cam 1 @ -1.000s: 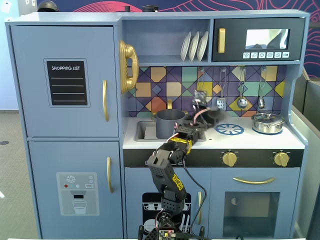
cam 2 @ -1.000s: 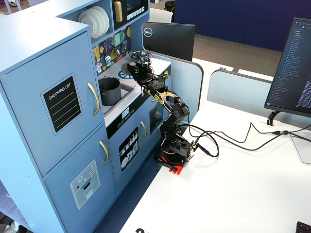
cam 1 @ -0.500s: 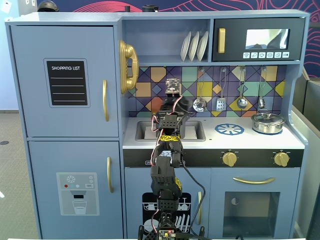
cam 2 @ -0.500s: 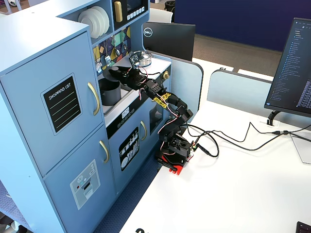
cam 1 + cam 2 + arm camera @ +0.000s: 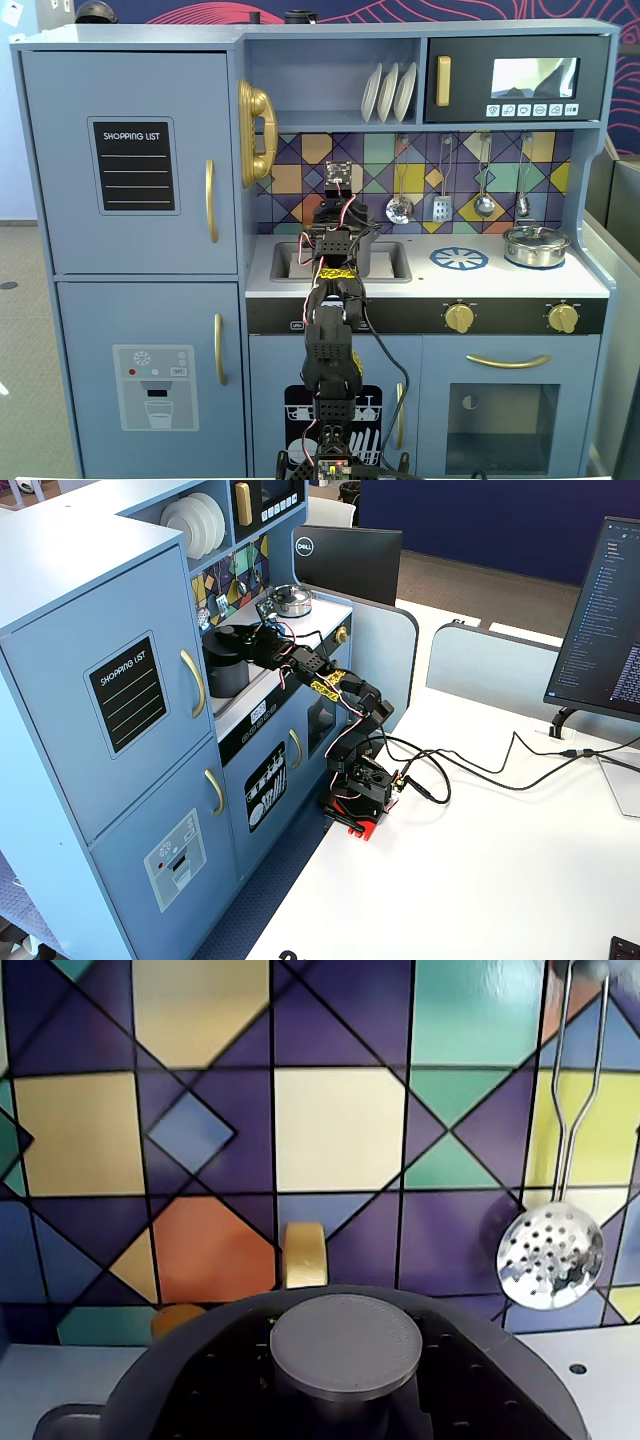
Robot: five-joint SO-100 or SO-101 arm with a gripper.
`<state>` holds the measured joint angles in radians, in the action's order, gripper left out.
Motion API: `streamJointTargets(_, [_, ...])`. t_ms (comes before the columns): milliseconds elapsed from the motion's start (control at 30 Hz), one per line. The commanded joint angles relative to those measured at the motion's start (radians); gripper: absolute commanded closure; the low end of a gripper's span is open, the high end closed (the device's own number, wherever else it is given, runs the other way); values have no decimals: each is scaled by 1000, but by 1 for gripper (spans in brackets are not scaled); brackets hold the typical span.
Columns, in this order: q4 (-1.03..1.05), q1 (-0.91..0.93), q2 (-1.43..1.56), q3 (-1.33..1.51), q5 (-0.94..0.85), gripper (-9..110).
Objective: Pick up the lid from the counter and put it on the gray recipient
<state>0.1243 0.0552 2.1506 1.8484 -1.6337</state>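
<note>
in the front-on fixed view my arm [image 5: 328, 330] rises up the middle of the toy kitchen and reaches over the sink [image 5: 385, 262]. the arm hides the gray recipient and the lid here, so i can't place either from this angle. the steel pot [image 5: 535, 245] sits at the far right of the counter, with the blue-and-white burner disc [image 5: 459, 259] to its left, both well apart from the arm.

in the wrist view the lid [image 5: 345, 1370] fills the bottom edge, its round knob [image 5: 346, 1345] facing me dead centre. behind it i see the tiled backsplash [image 5: 340, 1130], a gold tap [image 5: 305, 1255] and a slotted spoon [image 5: 550, 1255] hanging at the right. the fingers show at the bottom, on either side of the knob.

in the side fixed view the gripper [image 5: 243, 640] hangs over the gray recipient [image 5: 224, 675], which stands in the sink. the lid [image 5: 232, 637] sits level at the pot's top, under the gripper. i can't tell whether the jaws are clamped on it or apart, nor whether the lid touches the rim.
</note>
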Motion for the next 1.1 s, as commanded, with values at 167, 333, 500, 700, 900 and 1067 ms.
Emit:
streamJointTargets(167, [-103, 3, -66, -43, 5, 102])
streamJointTargets(333, [-126, 9, -89, -21, 6, 102])
streamJointTargets(500, [-130, 9, -86, 12, 2, 102])
streamJointTargets(700, [-133, 5, -75, 46, -2, 102])
streamJointTargets(900, [-126, -2, -46, 86, -11, 102])
streamJointTargets(1067, [-118, -3, -29, 97, -20, 102])
